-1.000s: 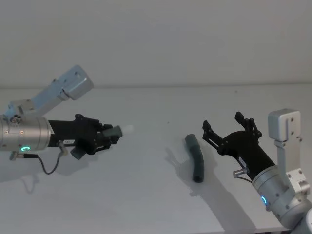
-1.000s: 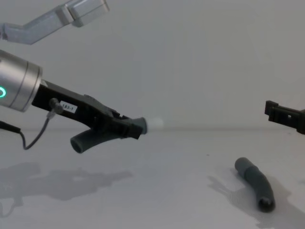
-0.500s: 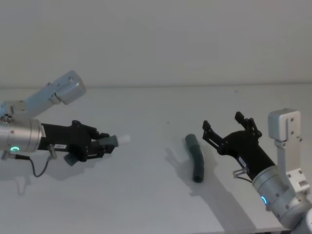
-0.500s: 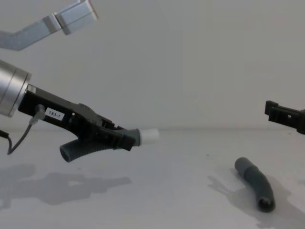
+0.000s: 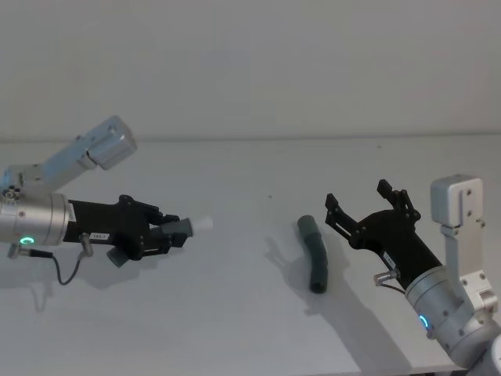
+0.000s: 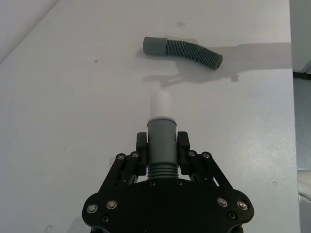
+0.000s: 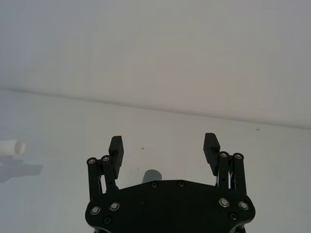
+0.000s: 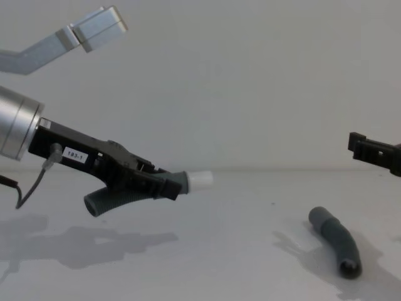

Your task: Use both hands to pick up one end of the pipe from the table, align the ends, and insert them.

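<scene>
Between the fingers of our left gripper (image 5: 168, 233) we hold the white-tipped hose piece (image 6: 161, 145), pinched just behind its grey collar and clear of the table (image 5: 235, 313). Its white tip (image 8: 200, 180) juts past the fingertips toward our right side, and its ribbed tail curves down beneath the palm. One half of the pick-up is thus done. Our right gripper (image 5: 356, 193) hangs above the table with its fingers spread wide and nothing between them. The cuffed hose piece (image 5: 315, 254) lies flat on the table, untouched, just to the inner side of the right gripper and lower than it. From the right wrist, its cuff (image 7: 151, 175) peeks out past the palm, roughly centred between the two spread fingers and apart from both. From the left gripper, the same piece lies well ahead, crosswise to the line of the white tip. We judge that four steps are left: closing the right gripper on the cuffed hose piece, raising it, turning both pieces until white tip faces cuff, and pushing one into the other.
</scene>
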`<state>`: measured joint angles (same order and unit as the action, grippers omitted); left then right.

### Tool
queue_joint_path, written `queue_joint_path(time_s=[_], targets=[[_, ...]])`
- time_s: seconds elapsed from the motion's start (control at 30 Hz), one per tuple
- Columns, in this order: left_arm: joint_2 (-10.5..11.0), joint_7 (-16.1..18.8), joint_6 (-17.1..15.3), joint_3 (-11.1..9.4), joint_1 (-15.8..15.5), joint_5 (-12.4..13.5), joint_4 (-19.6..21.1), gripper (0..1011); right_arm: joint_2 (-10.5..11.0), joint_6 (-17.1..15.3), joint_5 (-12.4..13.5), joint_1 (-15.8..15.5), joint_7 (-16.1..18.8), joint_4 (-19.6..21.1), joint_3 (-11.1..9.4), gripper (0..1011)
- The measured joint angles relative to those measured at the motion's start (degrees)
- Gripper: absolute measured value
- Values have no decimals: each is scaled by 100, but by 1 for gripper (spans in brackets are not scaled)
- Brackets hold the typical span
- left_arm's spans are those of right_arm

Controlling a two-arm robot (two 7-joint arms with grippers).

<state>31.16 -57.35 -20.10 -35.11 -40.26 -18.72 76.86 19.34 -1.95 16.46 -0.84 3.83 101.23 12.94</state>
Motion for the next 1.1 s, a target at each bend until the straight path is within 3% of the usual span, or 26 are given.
queue_joint_path(time_s=[0.43, 1.1], targets=[[-73, -29, 145, -49, -51, -53, -153, 327, -18, -113, 0, -2, -4, 40, -1, 1003], [-106, -43, 218, -73, -71, -80, -223, 327, -247, -1667, 57, 129, -321, 268, 152, 1003]])
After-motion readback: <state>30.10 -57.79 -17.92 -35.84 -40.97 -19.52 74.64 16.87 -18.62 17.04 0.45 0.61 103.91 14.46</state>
